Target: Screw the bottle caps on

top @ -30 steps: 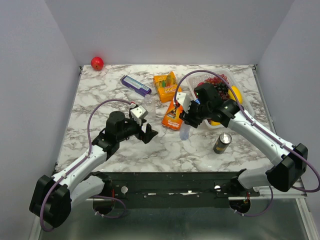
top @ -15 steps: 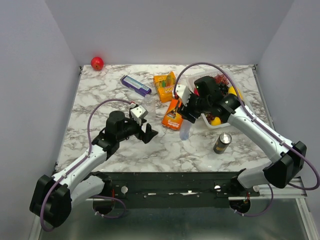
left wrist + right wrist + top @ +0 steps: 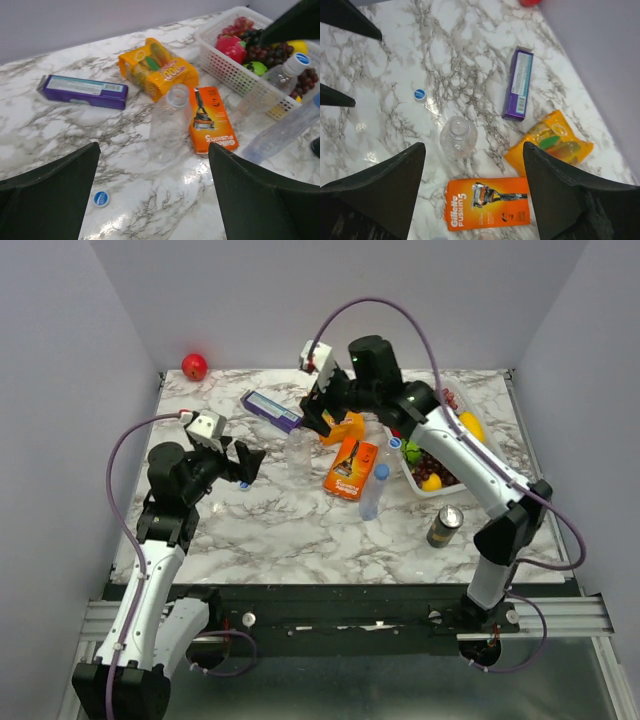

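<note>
An uncapped clear bottle [image 3: 298, 455] stands mid-table; it also shows in the left wrist view [image 3: 169, 125] and the right wrist view [image 3: 458, 136]. A loose blue cap [image 3: 101, 198] lies on the marble to its left, also seen from the right wrist [image 3: 420, 94] and from the top [image 3: 243, 486]. A bottle with a blue cap [image 3: 375, 490] stands right of the razor box. Another capped bottle [image 3: 280, 80] stands beside the basket. My left gripper [image 3: 240, 462] [image 3: 155, 200] is open and empty, near the loose cap. My right gripper [image 3: 322, 412] [image 3: 475, 200] is open and empty, above and behind the uncapped bottle.
An orange razor box [image 3: 350, 468], an orange pouch [image 3: 157, 67] and a purple box [image 3: 270, 410] lie behind and beside the bottles. A white basket of fruit [image 3: 412, 478] sits at the right. A dark can [image 3: 444, 526] stands near the front right, a red ball [image 3: 194, 366] at the back left.
My right gripper has swung from above the capped bottle to the back and left, over the orange pouch. My left arm has drawn back to the left and risen.
</note>
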